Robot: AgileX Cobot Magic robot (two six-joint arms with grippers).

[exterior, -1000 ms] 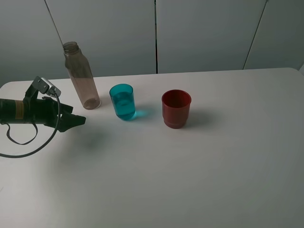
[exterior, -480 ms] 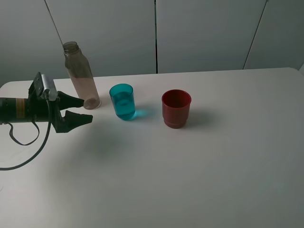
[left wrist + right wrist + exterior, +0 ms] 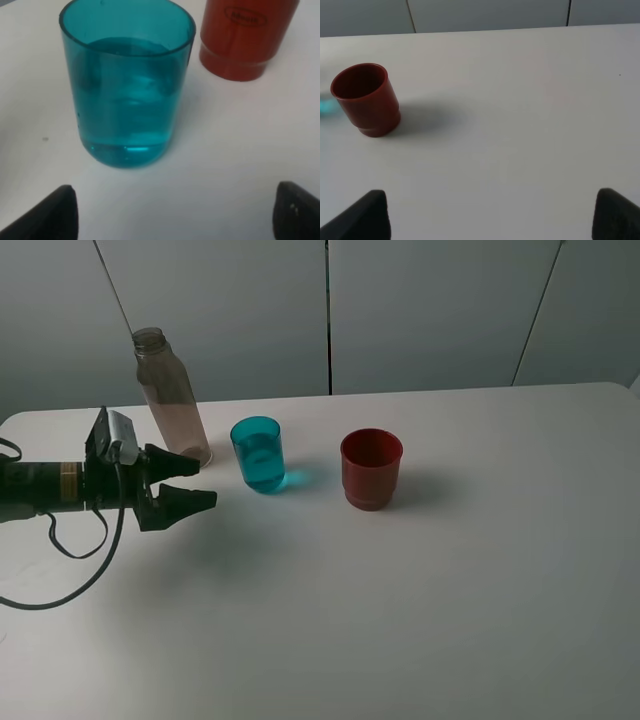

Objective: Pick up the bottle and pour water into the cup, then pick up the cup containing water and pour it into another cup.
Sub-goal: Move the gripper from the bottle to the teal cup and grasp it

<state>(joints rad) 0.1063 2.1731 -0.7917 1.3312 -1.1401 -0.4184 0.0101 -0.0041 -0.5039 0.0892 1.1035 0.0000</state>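
Exterior high: left claw (image 3: 203, 482) released, empty, low over tabletop (image 3: 420, 580). Cup (image 3: 258, 455) upright with water, near and ahead of its tips, between bottle (image 3: 170, 400) and red cup (image 3: 371, 468).

Left wrist: cup ahead, within the gap.

Right wrist: right claw (image 3: 492, 215) released, empty; left arm judged nearer.

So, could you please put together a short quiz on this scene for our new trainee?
1. True or false: the blue cup has water in it.
2. The bottle, the blue cup and the red cup stand in a row. Which one is in the middle? A the bottle, B the blue cup, C the red cup.
3. Is the left hand open or shut, and does it hold anything?
Key: 1 true. 2 B. 3 open; it holds nothing, and the blue cup stands just ahead of it.
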